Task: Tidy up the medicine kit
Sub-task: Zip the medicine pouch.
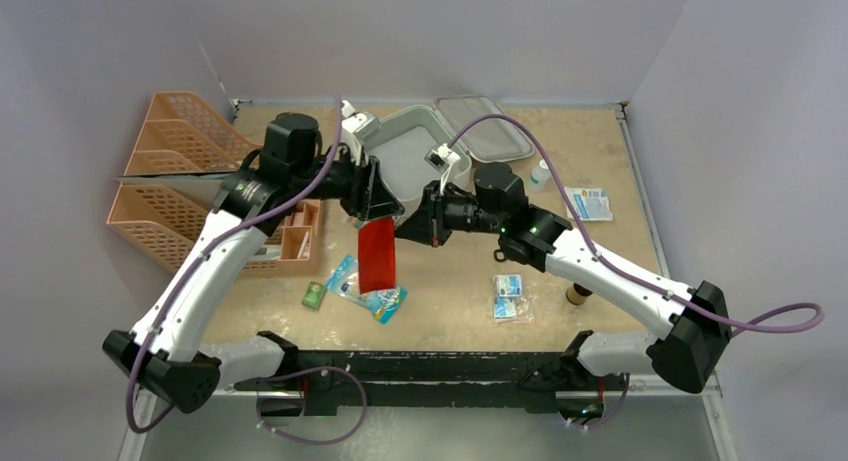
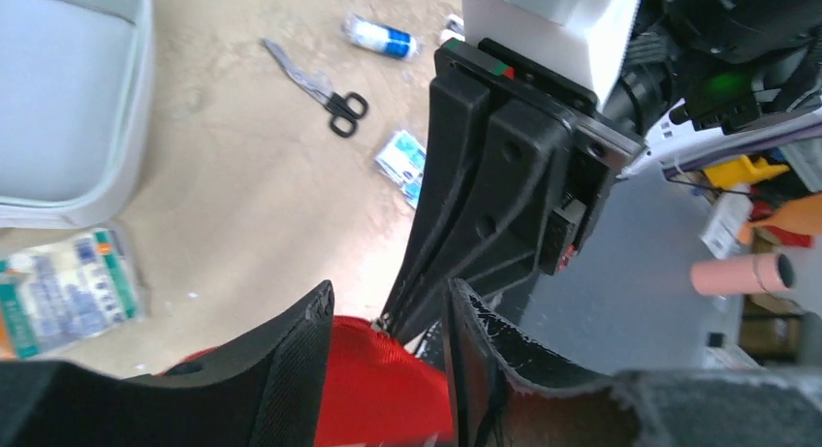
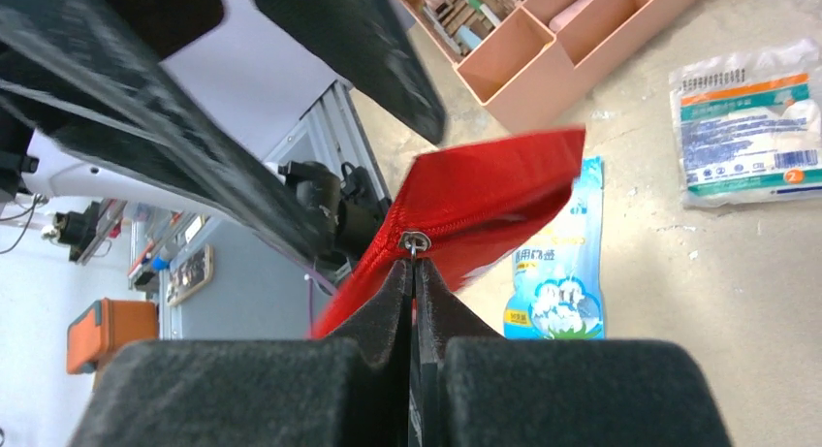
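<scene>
The medicine kit (image 1: 408,159), a pale grey-white hard plastic box, lies open at the back middle with its lid (image 1: 486,127) beside it. Its rim also shows in the left wrist view (image 2: 68,108). My left gripper (image 1: 378,211) is open at the top of a flat red pouch (image 1: 378,256), which hangs above the table. The pouch sits between the left fingers (image 2: 291,350) in the left wrist view (image 2: 383,389). My right gripper (image 1: 413,221) is shut on the pouch's zipper pull (image 3: 414,241), at the edge of the red pouch (image 3: 485,190).
Orange mesh trays (image 1: 170,146) and a peach organizer (image 1: 297,236) stand at the left. A blue packet (image 1: 378,299), a small green packet (image 1: 314,296), two white packets (image 1: 508,296) (image 1: 588,203), a brown bottle (image 1: 577,294) and a white bottle (image 1: 540,174) lie around. Scissors (image 2: 330,90) lie nearby.
</scene>
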